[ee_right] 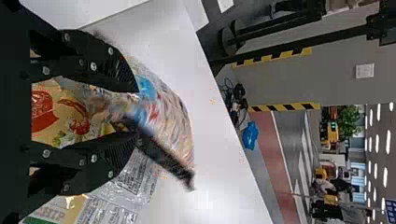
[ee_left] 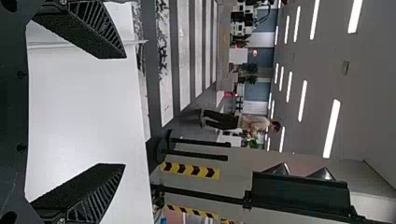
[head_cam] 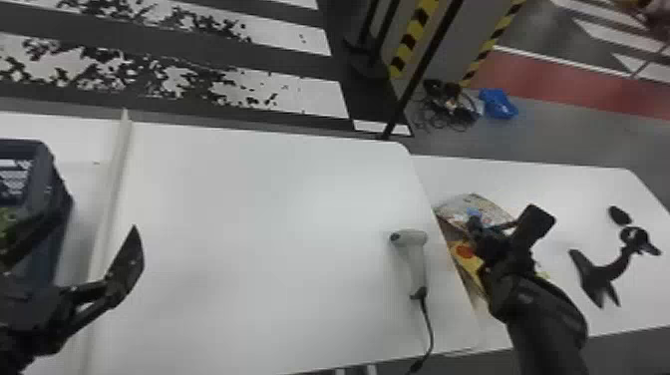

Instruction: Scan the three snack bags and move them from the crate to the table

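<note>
Grey floor w/ black-and-white striping ran behind the main table (head_cam: 259,214), white-topped. The side table (head_cam: 573,184), also white, adjoined it on the robot's R.

Blue-grey crate (head_cam: 37,259) was at the far L, partly cut off by the view's edge, w/ a greenish item (head_cam: 6,219) inside; kind n/a, too little visible. A pale raised strip (head_cam: 112,199) ran front to back betw. crate and scanner, nearer the crate.

L hand (head_cam: 107,279) was over the main table's L part, by the strip, fingers spread wide w/ nothing betw. them in the L wrist view.

R hand (head_cam: 506,227) was at the side table's L part, above the snack bags, fingers parted. R wrist view: bag material showed in the gap; contact w/ either finger, can't tell.

Yellow snack bag (head_cam: 466,252) w/ red print and a shrimp pic lay on the side table, close by the main table's edge. Pale multicolour snack bag (head_cam: 481,202) w/ some blue was there too, at the yellow one's far end. In the R wrist view, a silvery printed bag section (ee_right: 133,179) was next to them; whether a separate bag, can't tell.

Grey handheld barcode scanner (head_cam: 413,254) lay on the main table's R part, its black cable (head_cam: 429,324) going to the near edge.
</note>
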You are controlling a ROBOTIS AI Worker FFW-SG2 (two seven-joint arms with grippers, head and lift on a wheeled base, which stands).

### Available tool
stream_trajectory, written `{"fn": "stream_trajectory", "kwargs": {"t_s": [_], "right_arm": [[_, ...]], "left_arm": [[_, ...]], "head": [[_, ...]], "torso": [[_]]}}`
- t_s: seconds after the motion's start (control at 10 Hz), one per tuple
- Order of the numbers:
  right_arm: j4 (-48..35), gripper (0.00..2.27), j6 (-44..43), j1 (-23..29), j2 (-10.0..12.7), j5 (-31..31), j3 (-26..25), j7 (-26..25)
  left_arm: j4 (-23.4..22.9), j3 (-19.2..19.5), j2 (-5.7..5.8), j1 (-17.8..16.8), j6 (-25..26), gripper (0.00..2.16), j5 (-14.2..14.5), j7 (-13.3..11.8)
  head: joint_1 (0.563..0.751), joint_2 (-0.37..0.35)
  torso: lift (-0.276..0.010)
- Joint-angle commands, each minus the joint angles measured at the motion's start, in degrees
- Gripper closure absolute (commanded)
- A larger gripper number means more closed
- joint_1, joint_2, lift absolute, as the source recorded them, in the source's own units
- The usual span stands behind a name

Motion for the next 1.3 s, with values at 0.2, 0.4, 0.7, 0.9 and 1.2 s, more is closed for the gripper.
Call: {"fn": "stream_trajectory", "kwargs": {"t_s": [0.2, 0.4, 0.7, 0.9, 1.2], "right_arm": [[-15.2, 0.07, 3.5, 9.3, 0.9, -2.7, -0.4, 0.0], [-32.0, 0.08, 7.2, 19.1, 2.6, -7.8, -2.2, 0.1], [-52.1, 0.08, 10.1, 31.1, 5.6, -6.8, 0.3, 3.0], [-62.3, 0.08, 8.9, 36.4, 9.6, -2.5, 5.2, 6.6], [-65.8, 0.08, -3.2, 41.4, 13.1, 4.7, 16.7, 6.4]], "left_arm": [[-0.4, -0.5, -0.03, 0.3, 0.0, 0.03, -0.5, 0.3], [-0.3, -0.7, -0.03, 0.3, 0.0, 0.03, -0.5, 0.4], [0.0, -1.2, -0.03, -0.1, 0.7, 0.03, -0.6, 0.4], [0.0, -1.2, -0.12, -0.1, 0.9, 0.03, -0.6, 0.4], [0.1, -1.2, -0.03, 0.0, 0.9, 0.03, -0.6, 0.7]], "head": [[0.695, -0.35], [0.695, -0.35], [0.695, -0.35], [0.695, -0.35], [0.695, -0.258]], "torso": [[-0.062], [-0.062], [-0.062], [-0.062], [-0.062]]}}
